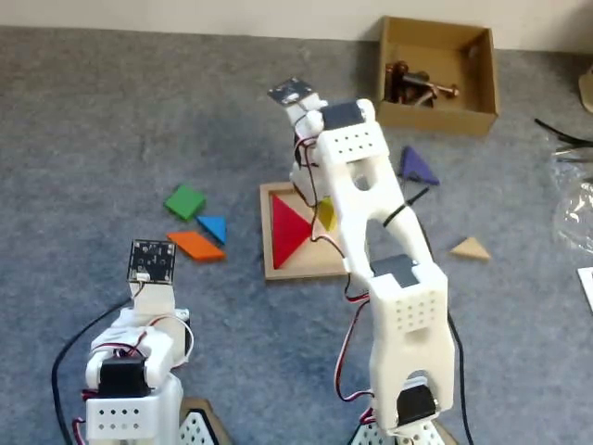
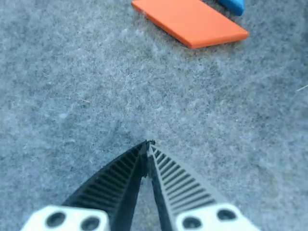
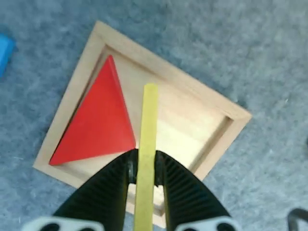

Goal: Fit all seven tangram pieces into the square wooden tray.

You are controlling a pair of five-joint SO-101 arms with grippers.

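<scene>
Tray (image 3: 173, 76) of square wood lies on grey carpet (image 1: 111, 120), a red triangle (image 3: 98, 120) flat inside. Right gripper (image 3: 143, 166) pinches a yellow piece (image 3: 147, 134) on edge above the tray's bare floor. Left gripper (image 2: 147, 147), fingers closed on nothing, hangs near the orange parallelogram (image 2: 190, 21), well apart from the tray.

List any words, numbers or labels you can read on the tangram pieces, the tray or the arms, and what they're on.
No readable text anywhere.
The square wooden tray, the red triangle in it, the flat yellow piece in the right gripper and the orange parallelogram are plain.
Dark circuit board atop each arm: any print too small to read.
</scene>
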